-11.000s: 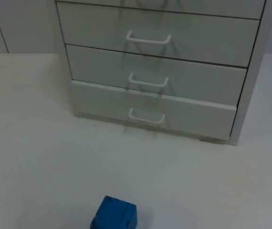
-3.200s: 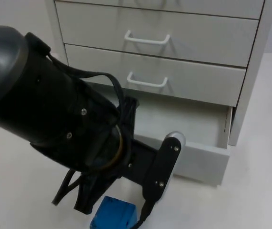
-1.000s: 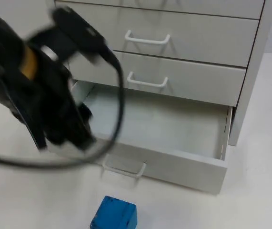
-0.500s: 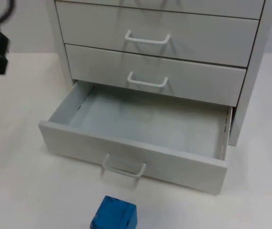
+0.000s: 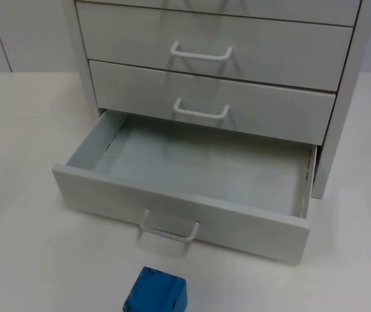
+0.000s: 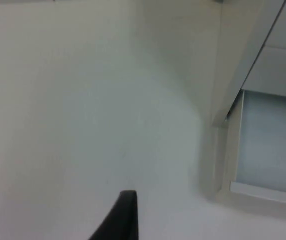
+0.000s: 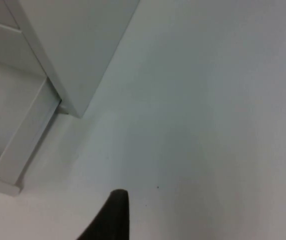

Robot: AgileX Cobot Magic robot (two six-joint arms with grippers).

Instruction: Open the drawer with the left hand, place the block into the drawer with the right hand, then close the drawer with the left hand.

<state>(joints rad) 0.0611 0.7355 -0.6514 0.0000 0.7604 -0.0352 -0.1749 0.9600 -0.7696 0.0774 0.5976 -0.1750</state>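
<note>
The left arm has cleared off the worktop, leaving the cabinet's bottom drawer pulled open; the blue block sits before it. Right gripper's turn next; both grippers are open

The bottom drawer stood pulled out from the cabinet on the counter. The block lay on the counter before the drawer, apart from it.
</note>
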